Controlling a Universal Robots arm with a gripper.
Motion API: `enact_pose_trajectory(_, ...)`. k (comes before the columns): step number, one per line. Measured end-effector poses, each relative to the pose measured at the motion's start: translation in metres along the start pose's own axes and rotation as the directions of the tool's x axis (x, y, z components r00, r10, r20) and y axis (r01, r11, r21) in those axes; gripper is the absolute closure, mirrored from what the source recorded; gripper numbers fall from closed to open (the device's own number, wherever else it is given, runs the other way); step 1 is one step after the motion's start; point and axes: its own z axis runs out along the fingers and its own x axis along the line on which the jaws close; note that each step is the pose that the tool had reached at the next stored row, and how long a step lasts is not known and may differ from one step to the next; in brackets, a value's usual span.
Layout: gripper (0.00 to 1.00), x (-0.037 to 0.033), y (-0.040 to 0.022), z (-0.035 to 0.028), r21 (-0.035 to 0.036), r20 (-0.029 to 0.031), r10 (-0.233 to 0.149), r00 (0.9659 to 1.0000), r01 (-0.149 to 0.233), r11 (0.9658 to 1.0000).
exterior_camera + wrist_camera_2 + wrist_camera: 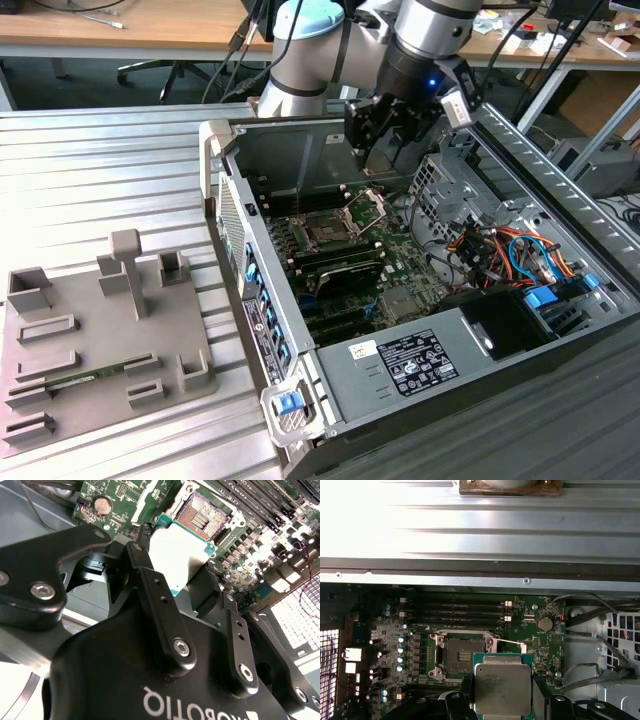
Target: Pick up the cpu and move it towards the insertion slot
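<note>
The cpu (502, 688) is clamped flat between the closed-in fingers (159, 609) of the gripper (383, 160), silvery top visible in the first wrist view. In the exterior view the gripper is seen above the open computer case (560, 190), and the insertion slot (325, 232) — dark-centred, metal-framed — lies at about seven o'clock from it on the green motherboard (400, 262). The grey tray (90, 350) is set well apart on the ribbed table (90, 170).

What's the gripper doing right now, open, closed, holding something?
Gripper: shut on the small flat square silvery-topped cpu, held above the green motherboard.
</note>
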Motion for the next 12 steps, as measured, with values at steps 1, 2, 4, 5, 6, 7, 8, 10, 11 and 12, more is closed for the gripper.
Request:
enact_pose_trajectory(1, 0.45, 0.0002, 0.0004, 0.0003, 0.0000, -0.0001, 0.000, 1.0000, 0.000, 1.0000)
enact_pose_trajectory(2, 0.45, 0.0004, 0.0009, 0.0006, 0.0001, 0.0000, 0.000, 1.0000, 0.000, 1.0000)
enact_pose_trajectory(4, 0.45, 0.0009, 0.0020, 0.0014, 0.0000, -0.0001, 0.000, 1.0000, 0.000, 1.0000)
enact_pose_trajectory(5, 0.45, 0.0014, 0.0032, 0.0023, 0.0001, -0.0001, 0.000, 1.0000, 0.000, 1.0000)
enact_pose_trajectory(6, 0.45, 0.0017, 0.0038, 0.0027, 0.0001, -0.0001, 0.000, 1.0000, 0.000, 1.0000)
enact_pose_trajectory(7, 0.45, 0.0019, 0.0042, 0.0031, -0.0001, 0.0000, 0.000, 1.0000, 0.000, 1.0000)
enact_pose_trajectory(8, 0.45, 0.0021, 0.0047, 0.0034, -0.0001, 0.0000, 0.000, 1.0000, 0.000, 1.0000)
enact_pose_trajectory(10, 0.45, 0.0025, 0.0058, 0.0041, 0.0000, 0.0000, 0.000, 1.0000, 0.000, 1.0000)
enact_pose_trajectory(11, 0.45, 0.0026, 0.0062, 0.0044, 0.0000, -0.0001, 0.000, 1.0000, 0.000, 1.0000)
enact_pose_trajectory(12, 0.45, 0.0027, 0.0066, 0.0047, 0.0000, -0.0001, 0.000, 1.0000, 0.000, 1.0000)
